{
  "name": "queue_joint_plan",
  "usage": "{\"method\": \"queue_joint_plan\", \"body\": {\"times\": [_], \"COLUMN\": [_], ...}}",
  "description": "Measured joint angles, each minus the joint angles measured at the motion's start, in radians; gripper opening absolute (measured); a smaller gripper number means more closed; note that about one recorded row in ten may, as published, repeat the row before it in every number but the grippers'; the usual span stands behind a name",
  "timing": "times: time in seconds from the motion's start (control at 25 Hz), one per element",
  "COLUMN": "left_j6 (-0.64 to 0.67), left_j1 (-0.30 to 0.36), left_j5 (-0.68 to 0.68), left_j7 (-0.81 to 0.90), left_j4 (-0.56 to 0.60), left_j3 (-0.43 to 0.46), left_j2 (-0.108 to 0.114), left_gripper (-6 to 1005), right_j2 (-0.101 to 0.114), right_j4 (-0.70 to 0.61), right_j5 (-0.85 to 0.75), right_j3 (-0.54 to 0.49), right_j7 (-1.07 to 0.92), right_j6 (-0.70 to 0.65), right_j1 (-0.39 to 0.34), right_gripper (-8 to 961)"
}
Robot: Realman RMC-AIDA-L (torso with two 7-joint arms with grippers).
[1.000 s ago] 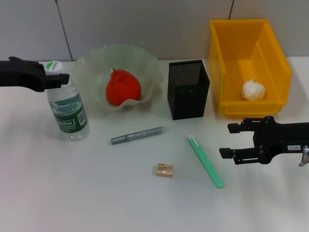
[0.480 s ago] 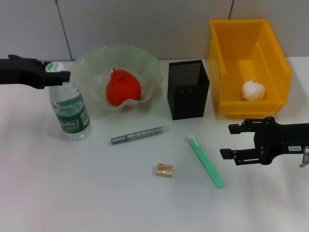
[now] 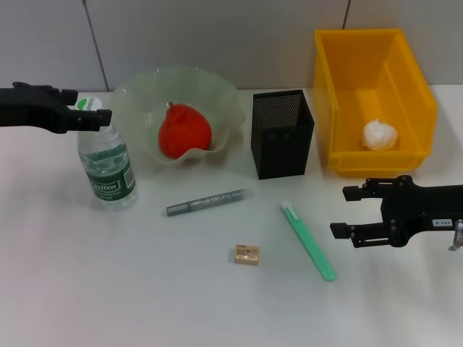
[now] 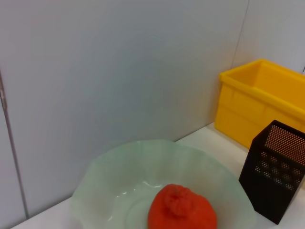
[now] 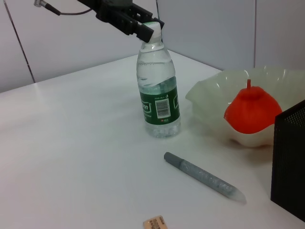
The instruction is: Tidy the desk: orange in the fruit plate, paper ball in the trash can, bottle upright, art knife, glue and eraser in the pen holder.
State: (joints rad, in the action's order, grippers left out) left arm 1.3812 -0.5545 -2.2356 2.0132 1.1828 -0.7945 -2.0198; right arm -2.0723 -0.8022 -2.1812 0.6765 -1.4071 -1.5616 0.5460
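Observation:
The bottle stands on the table at the left, leaning slightly. My left gripper is opening at its white-green cap. The orange lies in the fruit plate, and the paper ball lies in the yellow trash can. The black mesh pen holder stands between them. On the table in front lie the grey glue stick, the tan eraser and the green art knife. My right gripper hovers open just right of the knife, holding nothing.
A grey wall runs behind the table. The left wrist view shows the orange, the fruit plate, the pen holder and the trash can. White tabletop lies in front of the eraser and the glue.
The bottle and my left gripper at its cap have shifted slightly to the right, and the bottle stands a little straighter. The right arm has barely moved.

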Motion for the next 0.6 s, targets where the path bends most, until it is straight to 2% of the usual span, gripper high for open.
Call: {"method": "queue_joint_plan", "body": {"times": [0.08,0.2,0.32,0.44,0.52,0.56,0.6], "left_j6": [0.010,0.049,0.154,0.332,0.413,0.478,0.478], "left_j1": [0.001,0.004,0.010,0.029,0.039,0.045,0.045], "left_j5": [0.013,0.079,0.241,0.457,0.533,0.559,0.559], "left_j7": [-0.003,-0.010,-0.022,-0.062,-0.081,-0.108,-0.108], "left_j4": [0.000,0.005,0.019,-0.002,-0.037,-0.095,-0.095], "left_j3": [0.002,0.027,0.112,0.176,0.179,0.175,0.175], "left_j2": [0.002,0.008,0.029,0.057,0.071,0.079,0.079], "left_gripper": [805,804,804,803,803,803,803], "right_j2": [0.000,0.000,0.000,0.000,0.000,0.000,0.000], "right_j4": [0.000,0.000,0.000,0.000,0.000,0.000,0.000], "right_j5": [0.000,0.000,0.000,0.000,0.000,0.000,0.000], "right_j3": [0.000,0.000,0.000,0.000,0.000,0.001,0.001], "right_j7": [0.000,0.000,0.000,0.000,0.000,0.000,0.000], "right_j6": [0.000,0.000,-0.003,-0.006,-0.007,-0.007,-0.007], "right_j1": [-0.001,-0.001,-0.002,0.001,0.005,0.008,0.008], "right_gripper": [757,756,755,754,754,753,753]}}
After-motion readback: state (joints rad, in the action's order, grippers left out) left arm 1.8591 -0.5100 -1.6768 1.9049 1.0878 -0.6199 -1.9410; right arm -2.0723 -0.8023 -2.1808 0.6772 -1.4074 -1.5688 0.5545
